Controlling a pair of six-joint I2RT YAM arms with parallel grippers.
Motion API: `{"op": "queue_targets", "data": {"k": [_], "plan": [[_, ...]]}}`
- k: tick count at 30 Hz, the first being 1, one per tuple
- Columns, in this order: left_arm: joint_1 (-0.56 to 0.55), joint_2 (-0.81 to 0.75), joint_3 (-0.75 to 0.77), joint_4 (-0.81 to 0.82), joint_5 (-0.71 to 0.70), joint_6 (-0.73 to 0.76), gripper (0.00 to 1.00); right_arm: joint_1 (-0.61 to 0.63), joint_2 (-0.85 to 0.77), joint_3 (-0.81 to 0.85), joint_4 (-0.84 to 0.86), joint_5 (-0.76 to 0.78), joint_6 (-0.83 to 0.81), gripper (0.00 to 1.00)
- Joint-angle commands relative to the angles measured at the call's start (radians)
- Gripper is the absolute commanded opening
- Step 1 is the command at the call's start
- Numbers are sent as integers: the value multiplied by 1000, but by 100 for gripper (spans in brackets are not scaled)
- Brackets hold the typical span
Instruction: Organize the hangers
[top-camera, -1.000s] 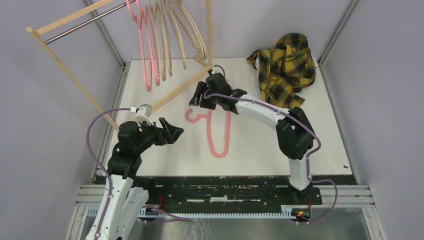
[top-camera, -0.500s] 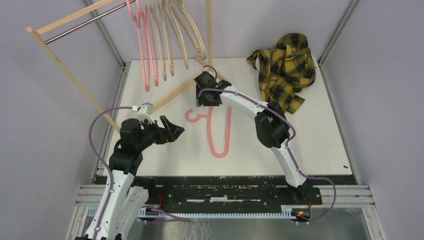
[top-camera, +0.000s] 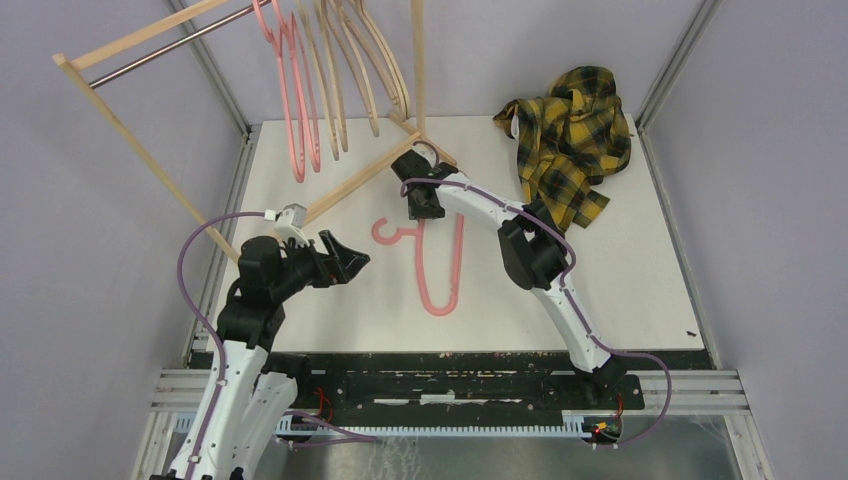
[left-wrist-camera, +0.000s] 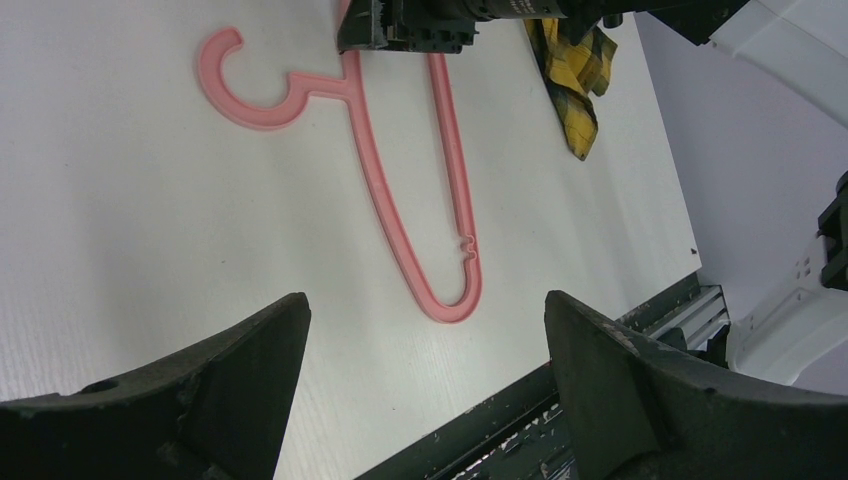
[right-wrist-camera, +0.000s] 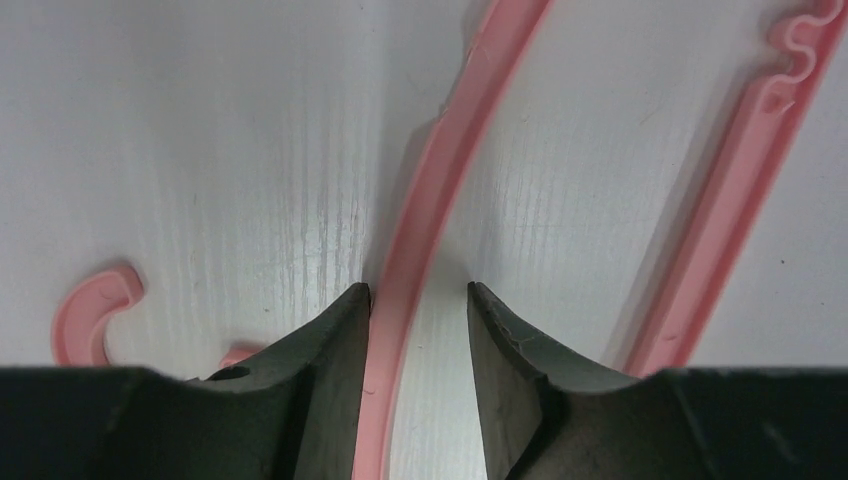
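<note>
Right gripper (top-camera: 424, 207): reaching down to the white table (top-camera: 640, 290), its jaws standing narrowly apart astride one arm of the pink hanger (top-camera: 457, 262) without clamping it.
Pink hanger: lying flat mid-table, its hook curling towards the left side, just in front of the wooden rack (top-camera: 130, 140).
Left gripper (top-camera: 350, 262): hovering above the table's left side, jaws spread wide, carrying nothing.
Hung hangers (top-camera: 320, 90): pink and beige, dangling from the rack's rail at the back left.
Plaid shirt (top-camera: 570, 130): lying crumpled at the back right.

Pink hanger (right-wrist-camera: 428, 210) running off wrist-view edges, hook partly behind right tool (right-wrist-camera: 418, 295), hanging hangers (top-camera: 325, 90) cropped at top
</note>
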Motion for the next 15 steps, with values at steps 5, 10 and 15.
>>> {"op": "queue_targets", "data": {"k": [5, 10, 15], "plan": [[1, -22, 29, 53, 42, -38, 92, 2, 74, 15, -15, 26, 4, 52], [1, -23, 30, 50, 47, -38, 92, -14, 58, -60, 27, -19, 35, 28], [1, -20, 21, 51, 49, -35, 90, -61, -14, -213, 171, -121, 109, 1]]}}
